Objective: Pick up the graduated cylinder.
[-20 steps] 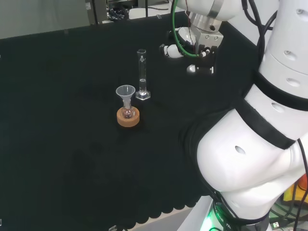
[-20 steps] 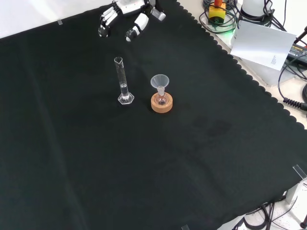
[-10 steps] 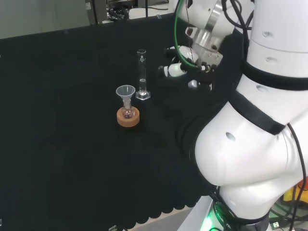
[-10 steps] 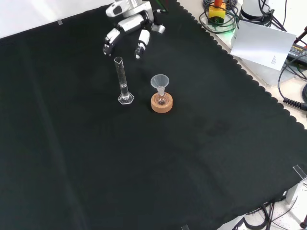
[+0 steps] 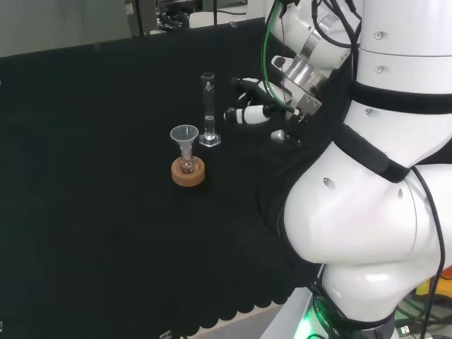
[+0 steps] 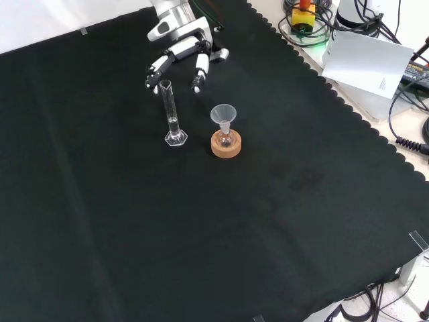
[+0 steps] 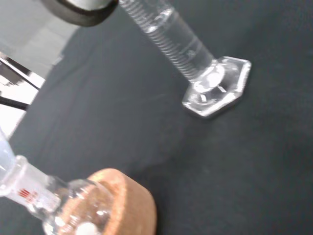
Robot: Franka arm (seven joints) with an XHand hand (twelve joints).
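A clear graduated cylinder [image 5: 208,109] [image 6: 171,114] [image 7: 188,49] with a hexagonal foot stands upright on the black cloth. My hand [image 5: 263,106] [image 6: 181,57] hovers just to its right in the head view, and just beyond its top in the front view. The fingers are spread and fairly straight, and they hold nothing. A small gap separates the fingertips [image 6: 197,86] from the cylinder. In the wrist view a blurred part of the hand [image 7: 83,7] sits beside the cylinder's tube.
A small round flask with a clear funnel [image 5: 185,138] [image 6: 223,115] in its neck rests on a cork ring [image 5: 188,173] [image 6: 226,145] [image 7: 115,203], close beside the cylinder. My arm's white links [image 5: 367,176] rise at the head view's right.
My hand has come down and moved toward the cylinder, from the cloth's far edge in the front view to just beyond its top. The cylinder and the flask stand as before.
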